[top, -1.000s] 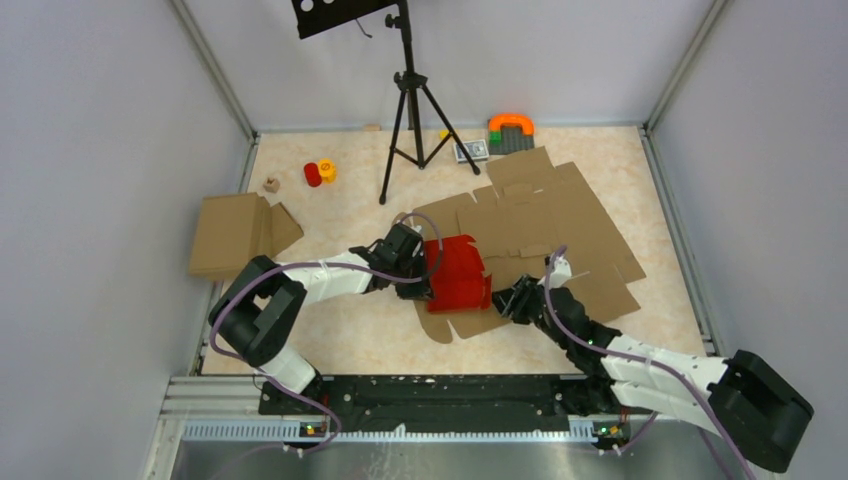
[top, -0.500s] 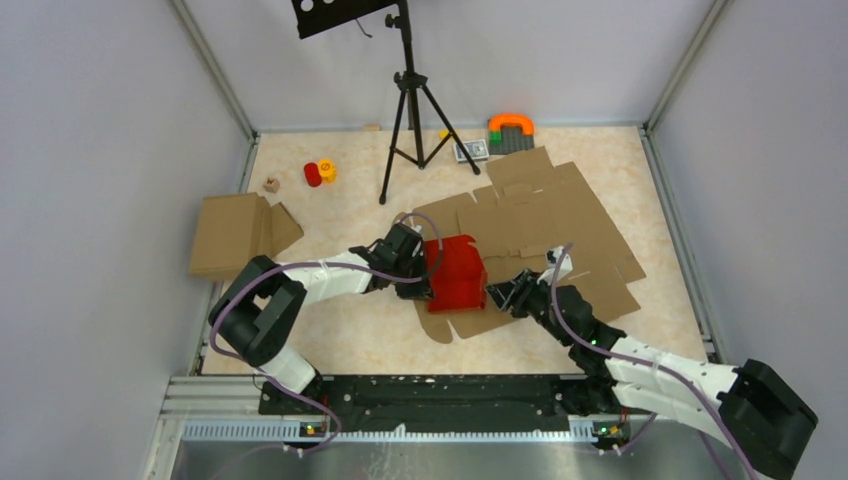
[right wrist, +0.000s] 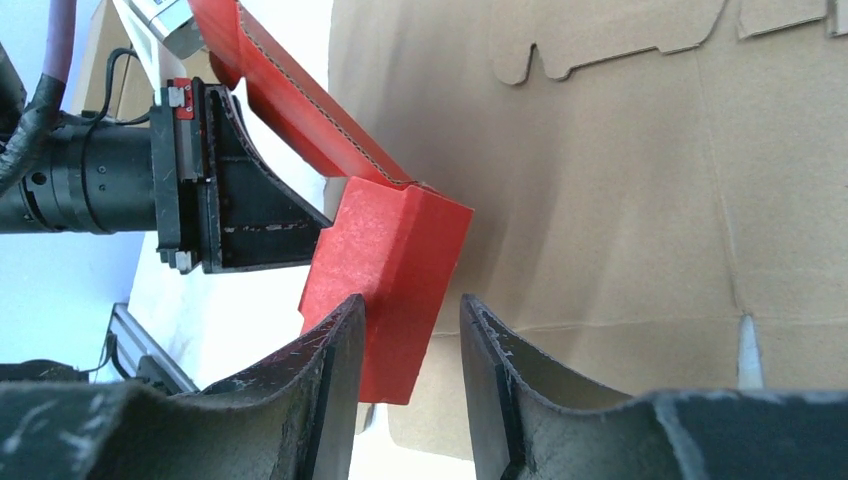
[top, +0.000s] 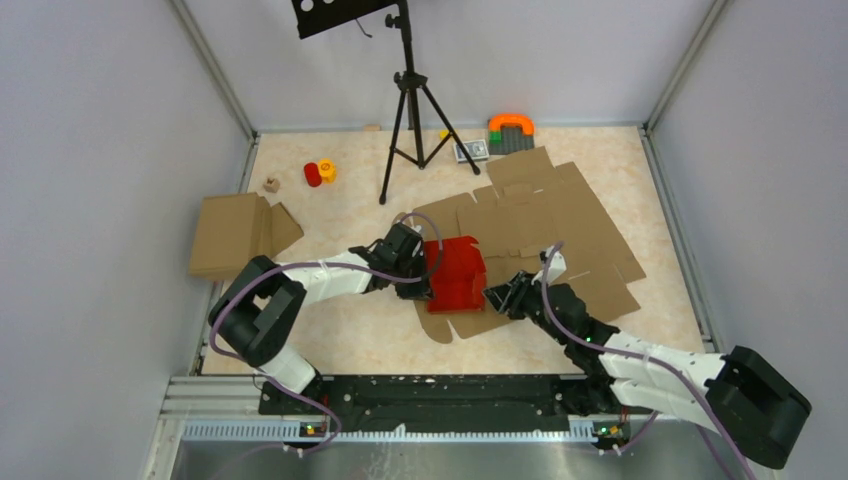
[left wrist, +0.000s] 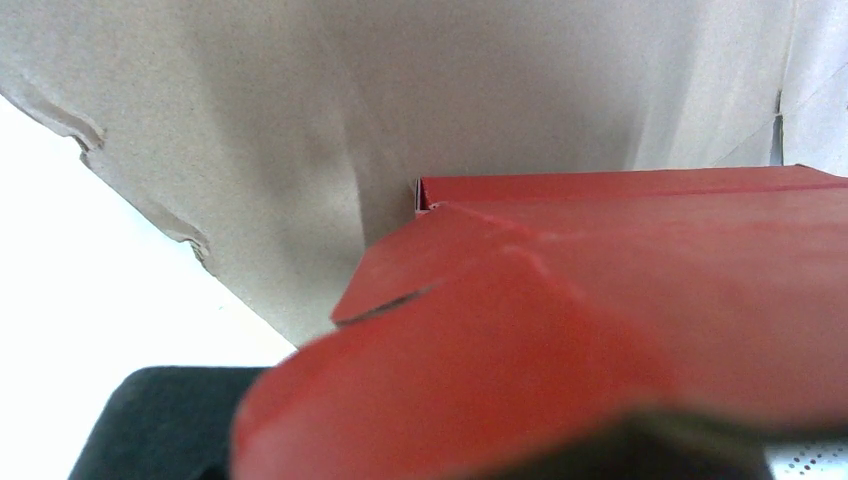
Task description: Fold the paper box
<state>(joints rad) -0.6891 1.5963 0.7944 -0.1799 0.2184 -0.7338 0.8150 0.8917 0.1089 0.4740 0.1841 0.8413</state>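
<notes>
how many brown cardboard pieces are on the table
2 clearly: a folded brown cardboard box at the left edge, and a flat brown cardboard cut-out right of centre, under the red paper box. That flat one may be several overlapping sheets.

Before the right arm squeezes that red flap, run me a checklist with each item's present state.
1. Hold by the left gripper on the paper box, at its left edge: ok, shut.
2. The red flap sits between the right gripper's fingers: not ok, it is just beyond their tips.
3. Right jaws closed on the flap: not ok, they stand apart.
4. Those fingers clear of the brown cardboard sheet beneath: ok, they are well above it.
5. The tripod is away from both arms: ok, it stands farther back.
</notes>
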